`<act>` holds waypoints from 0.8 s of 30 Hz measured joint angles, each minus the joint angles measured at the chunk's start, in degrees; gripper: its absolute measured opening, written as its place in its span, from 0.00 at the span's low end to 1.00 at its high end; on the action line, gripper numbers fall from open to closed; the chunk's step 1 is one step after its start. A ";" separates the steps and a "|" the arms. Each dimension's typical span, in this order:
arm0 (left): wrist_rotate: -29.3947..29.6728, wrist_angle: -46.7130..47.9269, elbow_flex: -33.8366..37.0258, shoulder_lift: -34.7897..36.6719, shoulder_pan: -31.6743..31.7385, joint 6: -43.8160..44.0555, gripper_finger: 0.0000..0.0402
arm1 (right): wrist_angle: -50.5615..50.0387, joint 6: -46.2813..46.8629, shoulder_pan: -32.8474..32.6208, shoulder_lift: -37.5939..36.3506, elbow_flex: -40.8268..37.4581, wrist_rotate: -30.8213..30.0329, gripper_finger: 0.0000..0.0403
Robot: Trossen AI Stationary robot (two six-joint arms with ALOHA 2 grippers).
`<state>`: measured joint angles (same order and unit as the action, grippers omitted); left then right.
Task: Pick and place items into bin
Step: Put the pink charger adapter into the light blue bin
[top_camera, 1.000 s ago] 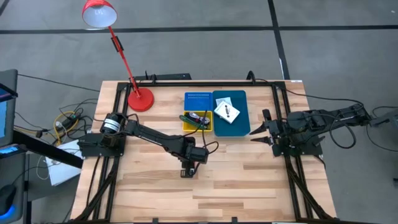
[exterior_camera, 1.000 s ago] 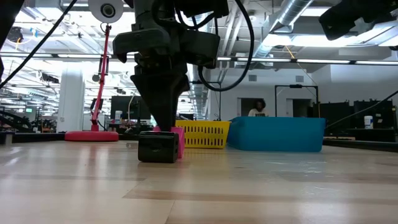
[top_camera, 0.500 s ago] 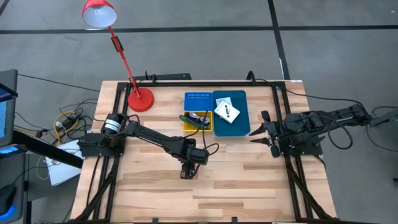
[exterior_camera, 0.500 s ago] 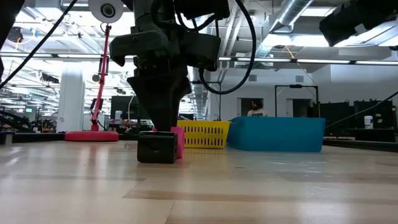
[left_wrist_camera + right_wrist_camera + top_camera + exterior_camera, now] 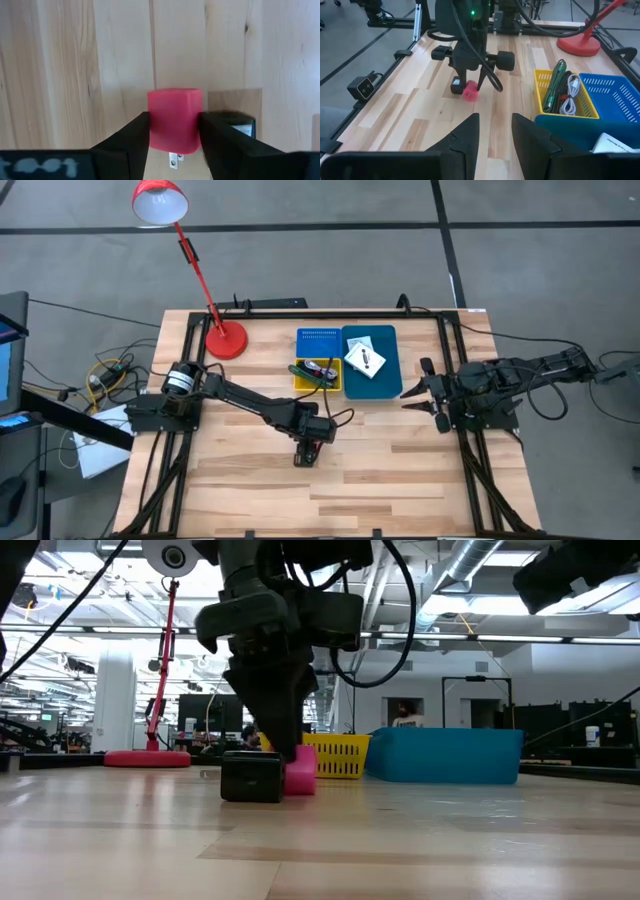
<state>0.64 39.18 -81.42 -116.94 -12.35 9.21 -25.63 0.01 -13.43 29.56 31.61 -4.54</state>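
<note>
The small red-pink block [image 5: 174, 125] sits between the fingers of my left gripper [image 5: 306, 452] at the middle of the table; two metal prongs stick out of its end nearest the wrist camera. A small black block [image 5: 252, 777] stands on the table right beside it. My right gripper [image 5: 415, 392] waits open over the table's right edge, touching nothing. The white flat packet [image 5: 365, 358] lies in the teal bin [image 5: 388, 375]. Bundled green, black and pale grey cables lie in the yellow bin [image 5: 301, 383]. My left gripper pinches the red-pink block by two opposite side faces [image 5: 152, 130], one finger on each. The fingers [image 5: 280, 725] come from above, pointing down. The block [image 5: 300, 778] stays low at the table top beside the black block; I cannot tell whether it still touches the wood.
A red desk lamp's base [image 5: 225, 338] stands at the far left of the table. A small blue basket [image 5: 319, 340] sits behind the yellow bin. Black frame rails [image 5: 452, 380] run along the table's sides. Bare wood lies toward the near edge.
My left gripper has shifted a little toward the table's right. The red-pink block has moved with it, out from behind the black block, so more of it shows in the low view. The black block has stayed where it was.
</note>
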 joint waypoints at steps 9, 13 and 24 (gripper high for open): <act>-2.95 -2.49 -0.14 -2.30 0.07 -0.36 0.38 | 0.81 0.02 0.01 0.03 -0.02 0.00 0.27; -3.81 -3.09 -0.05 -2.56 0.10 -0.41 0.38 | 1.07 0.00 0.00 0.02 -0.03 0.00 0.27; -3.04 -3.30 -0.07 -2.60 0.23 -1.20 0.38 | 0.83 0.01 0.00 0.04 -0.03 -0.01 0.27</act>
<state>-2.40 35.87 -81.49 -119.55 -12.12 8.01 -24.80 0.02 -13.43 29.61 31.57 -4.55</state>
